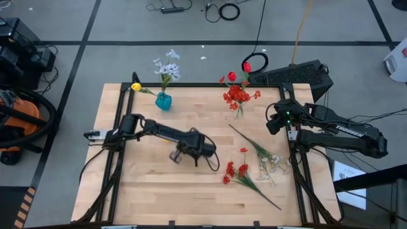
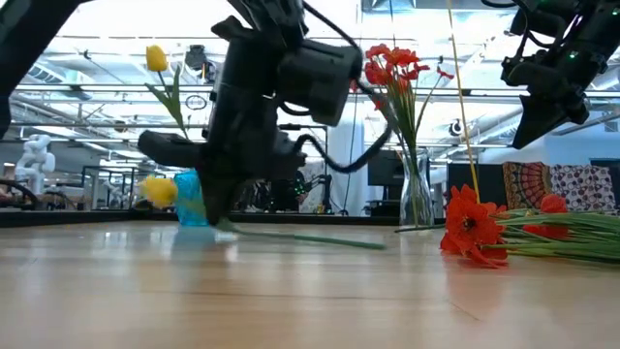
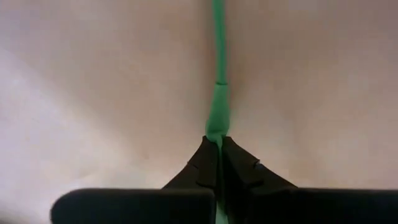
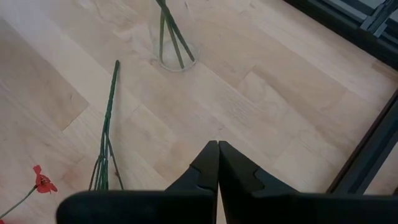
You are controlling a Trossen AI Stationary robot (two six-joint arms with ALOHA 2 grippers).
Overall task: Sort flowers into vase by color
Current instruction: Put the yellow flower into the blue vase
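Observation:
My left gripper [image 1: 183, 155] stands at the table's middle, pointing steeply down, shut on a flower's thin green stem [image 3: 217, 93]. A yellow blossom [image 2: 160, 190] shows just left of it. My right gripper [image 1: 273, 121] hangs shut and empty above the table's right side. A blue vase [image 1: 163, 101] at the far left holds pale flowers [image 1: 168, 63] and a yellow one [image 1: 135, 86]. A clear vase [image 1: 239, 112] at the far middle holds red flowers [image 1: 236, 94]. Loose red flowers [image 1: 233, 170] and pale flowers [image 1: 272, 164] lie flat on the wood at the near right. My left gripper pinches the green stem [image 3: 217, 124] between its two fingertips, coming from above and slanting down. The stem's long free part [image 2: 320, 238] trails toward the table's right and lies on the wood. The yellow blossom end sticks out on the gripper's other side.
A dark frame [image 1: 108, 152] runs along the table's left and right edges. A long bare stem [image 4: 109, 118] lies near the clear vase. Bare wood [image 1: 152, 191] spreads over the near left.

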